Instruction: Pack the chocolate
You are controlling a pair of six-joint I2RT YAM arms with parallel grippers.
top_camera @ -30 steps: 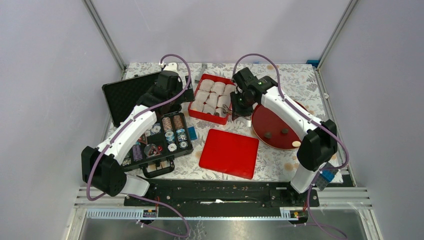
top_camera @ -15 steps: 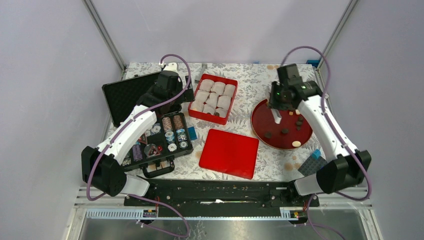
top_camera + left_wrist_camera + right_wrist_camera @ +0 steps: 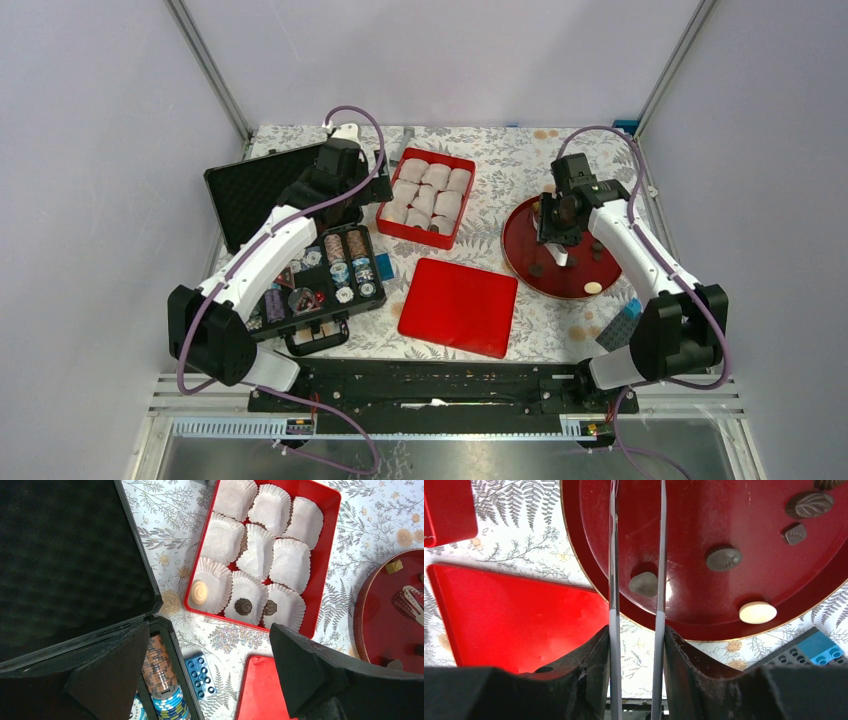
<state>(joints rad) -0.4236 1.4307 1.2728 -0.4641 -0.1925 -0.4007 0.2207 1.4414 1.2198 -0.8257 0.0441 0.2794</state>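
Observation:
Several chocolates lie on the dark red round plate: a dark lump, a brown one, a pale tan one, more at the far rim. My right gripper is shut on metal tongs, whose two blades point past the dark lump over the plate's left part. The red box holds white paper cups; three front cups hold a tan chocolate and two dark ones. My left gripper is open and empty, left of the box.
An open black case with striped chips stands at the left, its lid behind it. The red box lid lies at centre front. A small blue brick lies beside the case; grey and blue bricks lie front right.
My right arm swung from the red box over to the plate, and now hangs over its left part with the tongs. The left arm has barely moved.

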